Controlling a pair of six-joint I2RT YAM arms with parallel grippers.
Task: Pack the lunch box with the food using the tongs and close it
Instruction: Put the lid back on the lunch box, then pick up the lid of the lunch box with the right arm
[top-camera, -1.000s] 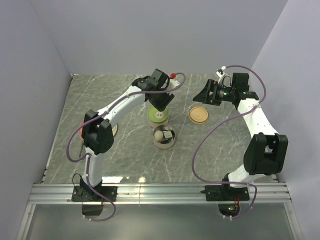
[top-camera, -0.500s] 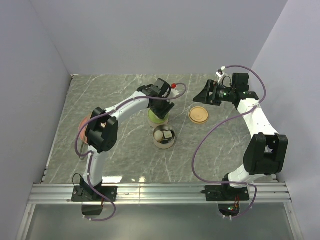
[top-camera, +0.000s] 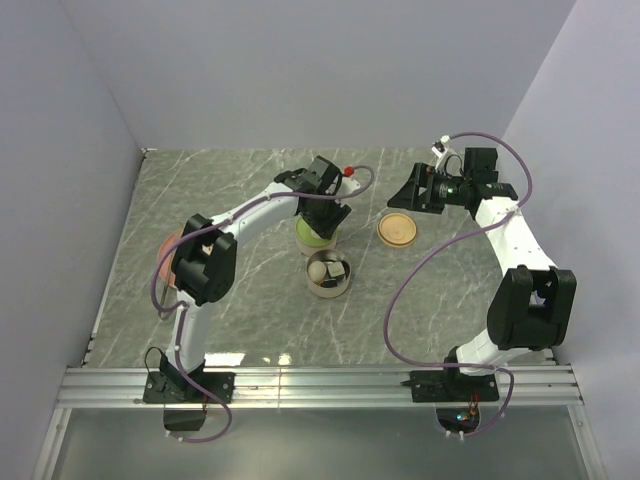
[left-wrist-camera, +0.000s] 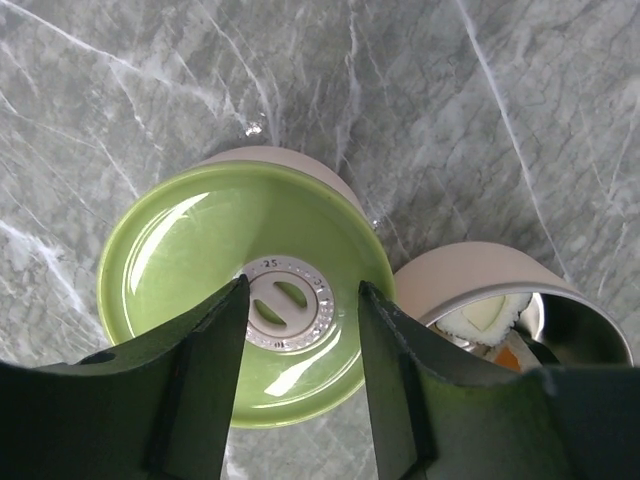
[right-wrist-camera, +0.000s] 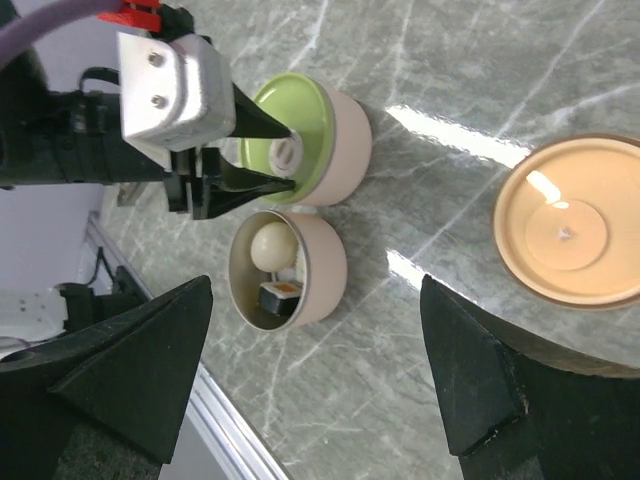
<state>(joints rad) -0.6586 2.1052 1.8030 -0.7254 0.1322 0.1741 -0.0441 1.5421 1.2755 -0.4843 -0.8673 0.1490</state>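
Glossy green lid caps its tin; left gripper, right gripper both gape empty.

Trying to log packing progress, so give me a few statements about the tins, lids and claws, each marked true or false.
1. The green lid sits on the far tin. True.
2. The orange lid covers the near tin. False: it lies on the table, apart from the open tin, which shows a whitish ball.
3. The right claw grips tongs. False: it is open and empty.
4. The left claw straddles the green lid's knob, jaws apart. True.
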